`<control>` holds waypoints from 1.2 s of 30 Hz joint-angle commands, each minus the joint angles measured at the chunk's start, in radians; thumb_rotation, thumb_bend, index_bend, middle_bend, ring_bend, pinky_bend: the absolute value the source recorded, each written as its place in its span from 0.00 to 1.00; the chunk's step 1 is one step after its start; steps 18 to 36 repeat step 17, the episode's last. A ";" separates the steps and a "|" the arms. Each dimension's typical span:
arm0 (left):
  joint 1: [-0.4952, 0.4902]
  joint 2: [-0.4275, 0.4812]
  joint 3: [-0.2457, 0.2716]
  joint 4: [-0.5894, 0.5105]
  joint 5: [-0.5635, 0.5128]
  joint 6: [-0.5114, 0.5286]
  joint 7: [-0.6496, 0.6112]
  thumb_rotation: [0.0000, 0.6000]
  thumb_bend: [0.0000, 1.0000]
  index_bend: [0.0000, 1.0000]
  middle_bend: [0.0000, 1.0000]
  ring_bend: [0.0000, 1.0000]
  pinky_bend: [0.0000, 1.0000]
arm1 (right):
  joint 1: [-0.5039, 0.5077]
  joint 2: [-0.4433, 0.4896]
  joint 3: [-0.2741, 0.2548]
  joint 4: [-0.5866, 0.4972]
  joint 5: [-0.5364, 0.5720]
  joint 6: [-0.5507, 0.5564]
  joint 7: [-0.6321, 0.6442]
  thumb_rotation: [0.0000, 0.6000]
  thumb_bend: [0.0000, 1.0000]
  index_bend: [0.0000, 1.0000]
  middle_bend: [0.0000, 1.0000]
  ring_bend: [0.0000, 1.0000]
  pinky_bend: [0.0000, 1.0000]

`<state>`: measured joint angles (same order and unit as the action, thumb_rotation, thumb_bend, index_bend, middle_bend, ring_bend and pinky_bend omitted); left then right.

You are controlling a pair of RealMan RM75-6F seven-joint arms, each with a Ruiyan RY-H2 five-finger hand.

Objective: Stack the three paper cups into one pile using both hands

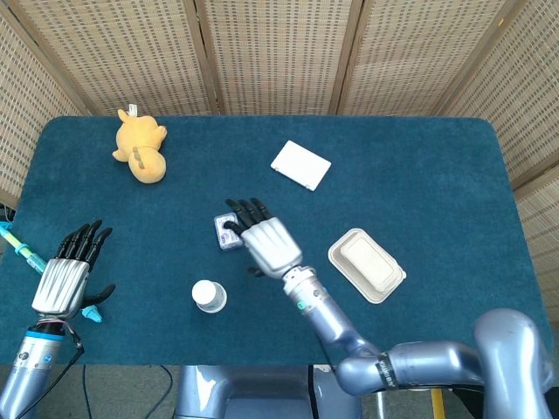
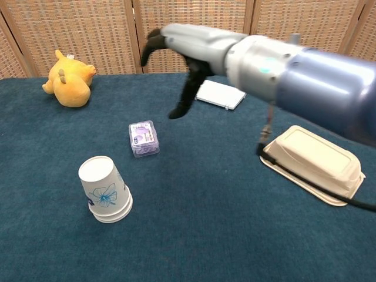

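The paper cups stand upside down as one stack [image 2: 106, 197] on the blue table, white with blue flower print; from above the stack [image 1: 210, 296] shows as a white disc near the front edge. My right hand [image 1: 264, 237] hovers open above and to the right of the stack, fingers spread, holding nothing; in the chest view the same hand [image 2: 189, 56] is high above the table. My left hand [image 1: 66, 272] rests open at the table's left edge, far from the cups, and is out of the chest view.
A small clear box with a purple label [image 2: 143, 138] lies just behind the stack. A yellow plush toy [image 1: 140, 146] sits far left, a white flat box [image 1: 300, 164] at the back, a cream clamshell container [image 1: 366, 264] to the right. A teal tool [image 1: 24, 251] lies beside the left hand.
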<state>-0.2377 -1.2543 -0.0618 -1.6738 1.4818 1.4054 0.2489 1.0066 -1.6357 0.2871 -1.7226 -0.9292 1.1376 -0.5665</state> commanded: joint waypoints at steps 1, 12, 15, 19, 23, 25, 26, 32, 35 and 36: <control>0.001 -0.002 -0.001 0.000 -0.002 0.002 0.007 1.00 0.22 0.05 0.00 0.00 0.09 | -0.130 0.130 -0.085 -0.032 -0.094 0.056 0.117 1.00 0.18 0.21 0.00 0.00 0.05; 0.003 -0.023 -0.005 0.014 -0.013 0.006 0.047 1.00 0.22 0.00 0.00 0.00 0.07 | -0.410 0.254 -0.284 0.082 -0.305 0.211 0.373 1.00 0.18 0.13 0.00 0.00 0.01; 0.004 -0.026 -0.009 0.019 -0.019 0.011 0.051 1.00 0.21 0.00 0.00 0.00 0.07 | -0.455 0.254 -0.310 0.118 -0.337 0.239 0.409 1.00 0.18 0.13 0.00 0.00 0.01; 0.006 -0.028 -0.012 0.023 -0.024 0.015 0.053 1.00 0.21 0.00 0.00 0.00 0.07 | -0.496 0.252 -0.332 0.151 -0.366 0.272 0.426 1.00 0.18 0.13 0.00 0.00 0.01; 0.006 -0.028 -0.012 0.023 -0.024 0.015 0.053 1.00 0.21 0.00 0.00 0.00 0.07 | -0.496 0.252 -0.332 0.151 -0.366 0.272 0.426 1.00 0.18 0.13 0.00 0.00 0.01; 0.006 -0.028 -0.012 0.023 -0.024 0.015 0.053 1.00 0.21 0.00 0.00 0.00 0.07 | -0.496 0.252 -0.332 0.151 -0.366 0.272 0.426 1.00 0.18 0.13 0.00 0.00 0.01; 0.006 -0.028 -0.012 0.023 -0.024 0.015 0.053 1.00 0.21 0.00 0.00 0.00 0.07 | -0.496 0.252 -0.332 0.151 -0.366 0.272 0.426 1.00 0.18 0.13 0.00 0.00 0.01; 0.006 -0.028 -0.012 0.023 -0.024 0.015 0.053 1.00 0.21 0.00 0.00 0.00 0.07 | -0.496 0.252 -0.332 0.151 -0.366 0.272 0.426 1.00 0.18 0.13 0.00 0.00 0.01; 0.006 -0.028 -0.012 0.023 -0.024 0.015 0.053 1.00 0.21 0.00 0.00 0.00 0.07 | -0.496 0.252 -0.332 0.151 -0.366 0.272 0.426 1.00 0.18 0.13 0.00 0.00 0.01; 0.006 -0.028 -0.012 0.023 -0.024 0.015 0.053 1.00 0.21 0.00 0.00 0.00 0.07 | -0.496 0.252 -0.332 0.151 -0.366 0.272 0.426 1.00 0.18 0.13 0.00 0.00 0.01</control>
